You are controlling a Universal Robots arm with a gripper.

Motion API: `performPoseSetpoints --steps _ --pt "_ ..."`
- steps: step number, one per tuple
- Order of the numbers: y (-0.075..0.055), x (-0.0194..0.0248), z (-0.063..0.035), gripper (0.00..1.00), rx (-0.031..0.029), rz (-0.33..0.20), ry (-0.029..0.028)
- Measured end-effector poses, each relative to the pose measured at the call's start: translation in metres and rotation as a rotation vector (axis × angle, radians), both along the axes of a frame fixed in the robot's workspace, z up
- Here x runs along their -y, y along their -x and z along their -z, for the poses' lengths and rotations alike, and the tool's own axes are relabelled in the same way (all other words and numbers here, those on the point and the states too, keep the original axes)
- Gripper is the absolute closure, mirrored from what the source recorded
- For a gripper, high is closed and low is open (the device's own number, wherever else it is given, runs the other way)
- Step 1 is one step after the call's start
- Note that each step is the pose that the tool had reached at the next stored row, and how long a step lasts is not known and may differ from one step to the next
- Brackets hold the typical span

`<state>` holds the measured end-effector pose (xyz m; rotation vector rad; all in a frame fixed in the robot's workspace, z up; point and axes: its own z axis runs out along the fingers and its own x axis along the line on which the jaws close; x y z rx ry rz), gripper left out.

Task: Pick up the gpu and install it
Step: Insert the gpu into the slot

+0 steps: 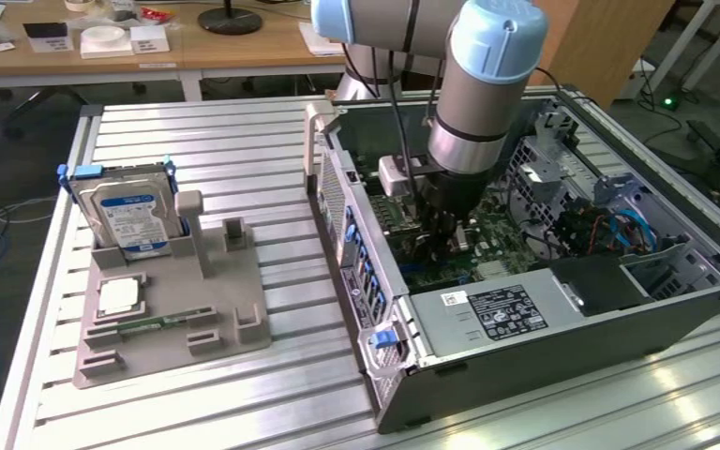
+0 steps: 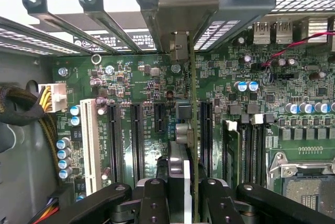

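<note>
1. The gripper (image 2: pixel 184 195) is closed on the gpu (image 2: pixel 191 130); its two dark fingers (image 2: pixel 153 200) press on both faces of the card, which is held on edge
2. In the wrist view, the gpu is seen as a thin green edge with a silvery metal bracket (image 2: pixel 179 46) at its far end, and it stands over the motherboard (image 2: pixel 146 88), in line with the long black expansion slots (image 2: pixel 137 140); whether it is already seated in a slot cannot be told
3. In the exterior view, the gripper (image 1: pixel 448 225) is lowered inside the open computer case (image 1: pixel 660 309), with the arm (image 1: pixel 486 84) standing over it
4. A power supply (image 1: pixel 498 314) with a label is seen at the near side of the case
5. The case lies on the counter (image 1: pixel 210 141), which is made of ribbed metal profiles
6. Well apart from the case, toward the exterior view's left, a grey holder (image 1: pixel 229 323) is placed on the counter
7. A blue-labelled hard drive (image 1: pixel 128 216) stands upright at the far end of the holder, and a narrow green memory stick (image 1: pixel 147 325) lies in a slot nearer the front
</note>
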<state>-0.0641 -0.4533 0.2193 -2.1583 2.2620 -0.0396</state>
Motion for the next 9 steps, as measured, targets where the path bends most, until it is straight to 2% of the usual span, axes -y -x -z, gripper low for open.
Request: performPoseSetpoints --steps 9 --pt "0.0 0.0 0.0022 0.72 -0.0024 0.0 0.0002"
